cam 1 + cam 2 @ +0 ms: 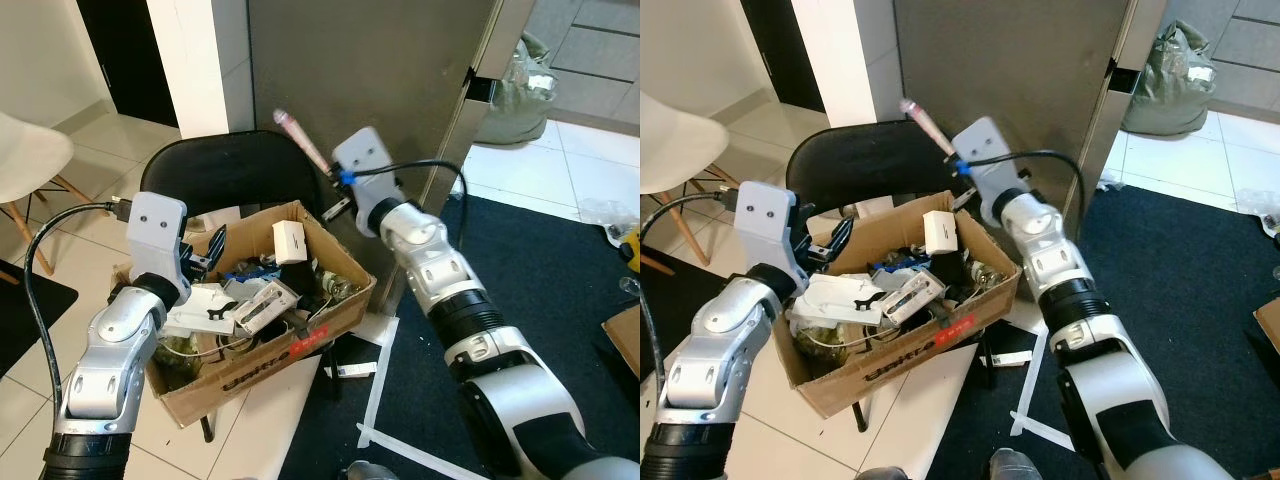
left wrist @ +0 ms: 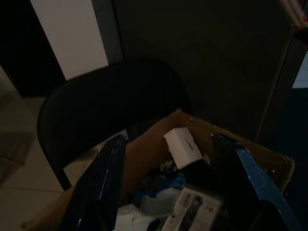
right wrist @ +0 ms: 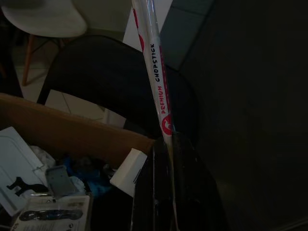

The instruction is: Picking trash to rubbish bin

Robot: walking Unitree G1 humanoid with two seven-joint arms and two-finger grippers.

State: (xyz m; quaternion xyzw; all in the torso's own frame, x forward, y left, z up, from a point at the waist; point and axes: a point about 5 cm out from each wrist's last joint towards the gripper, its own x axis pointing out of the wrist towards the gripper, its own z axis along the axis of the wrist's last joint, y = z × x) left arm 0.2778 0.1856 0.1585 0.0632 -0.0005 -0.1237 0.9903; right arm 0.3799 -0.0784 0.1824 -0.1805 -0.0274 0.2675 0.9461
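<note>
My right gripper (image 1: pixel 330 182) is raised above the far corner of the cardboard box (image 1: pixel 262 378), its two black fingers pinched together on a paper-sleeved pair of chopsticks (image 1: pixel 302 140). The sleeve is white with red and black print that reads "PREMIUM CHOPSTICK" in my right wrist view, and it sticks up and away from the fingers, slanting toward my left against the dark grey panel (image 1: pixel 400 70) behind. My left gripper (image 1: pixel 207 250) hangs over the near-left part of the box, just above the clutter, with its fingers (image 2: pixel 103 178) spread wide and nothing between them. The box sits on the seat of a black chair (image 1: pixel 230 170) and is packed with rubbish: a small white carton (image 1: pixel 289 241) standing upright near the back wall of the box, a clear blister pack (image 1: pixel 262 305) with a dark item inside, a white plastic piece (image 1: pixel 200 308) beside it, some blue scraps and a glass jar (image 1: pixel 340 285) against the right wall. A red label shows on the box's front side, next to black lettering. A white chair (image 1: pixel 30 160) stands on the pale tiles to my left, and a dark carpet (image 1: pixel 560 260) covers the floor to my right, with a stuffed greenish bag (image 1: pixel 520 90) further back.
</note>
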